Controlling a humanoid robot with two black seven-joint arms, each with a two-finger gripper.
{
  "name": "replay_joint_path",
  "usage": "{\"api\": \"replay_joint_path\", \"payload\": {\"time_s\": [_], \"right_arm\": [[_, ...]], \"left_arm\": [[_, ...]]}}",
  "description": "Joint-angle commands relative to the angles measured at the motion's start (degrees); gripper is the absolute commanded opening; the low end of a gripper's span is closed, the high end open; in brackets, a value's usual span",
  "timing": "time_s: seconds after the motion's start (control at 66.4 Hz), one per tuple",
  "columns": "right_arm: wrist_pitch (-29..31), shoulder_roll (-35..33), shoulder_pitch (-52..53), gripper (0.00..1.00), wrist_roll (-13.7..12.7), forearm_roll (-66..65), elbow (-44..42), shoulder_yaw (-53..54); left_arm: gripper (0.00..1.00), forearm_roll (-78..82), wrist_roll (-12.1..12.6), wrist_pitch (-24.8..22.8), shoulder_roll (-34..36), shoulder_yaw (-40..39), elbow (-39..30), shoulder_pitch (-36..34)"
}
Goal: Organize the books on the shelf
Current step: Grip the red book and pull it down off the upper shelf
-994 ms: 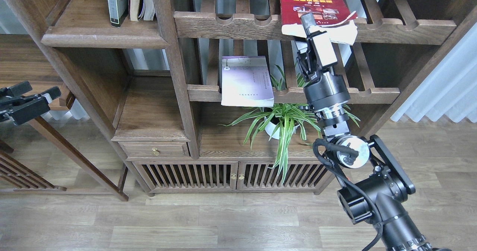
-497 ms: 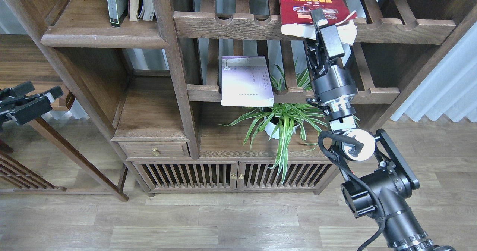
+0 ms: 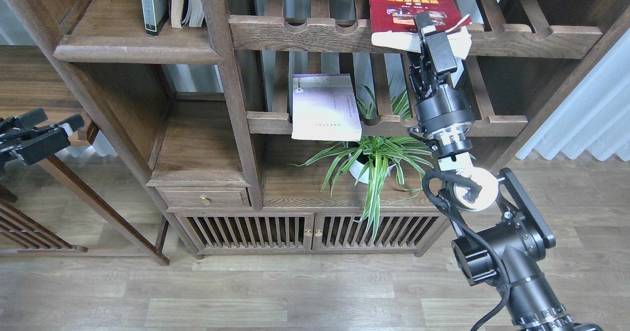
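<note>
Right gripper is raised to the near edge of the red book, fingers stacked over its pale page block. It appears to be taking hold there, but I cannot tell whether the fingers are closed on it. The red book lies flat on the upper slatted rack, overhanging the notched front rail, so its edge is reachable. It is thick, with a glossy red cover and a curled corner. The lavender-white book lies flat below and left of the red book on the lower rack. The yellow-green book stands upright far left of it on the solid shelf, probably the destination. Left gripper idles far down-left, fingers wide open, empty.
</note>
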Motion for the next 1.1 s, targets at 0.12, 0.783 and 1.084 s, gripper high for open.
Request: {"api": "replay_joint_path", "payload": {"time_s": [0.12,0.783,1.084], "right_arm": [[-0.06,0.00,0.52,0.82,0.12,0.09,0.00,0.77],[1.34,0.00,0.00,0.36,0.21,0.26,0.62,0.94],[15.65,0.00,-5.53,0.04,-0.50,0.26,0.62,0.15]], "left_arm": [[1.00,0.05,0.09,0.00,0.00,-0.09,0.03,0.00],[0.99,0.05,0.18,0.00,0.00,-0.09,-0.15,0.00],[0.99,0.05,0.18,0.00,-1.49,-0.18,0.29,0.00]]}}
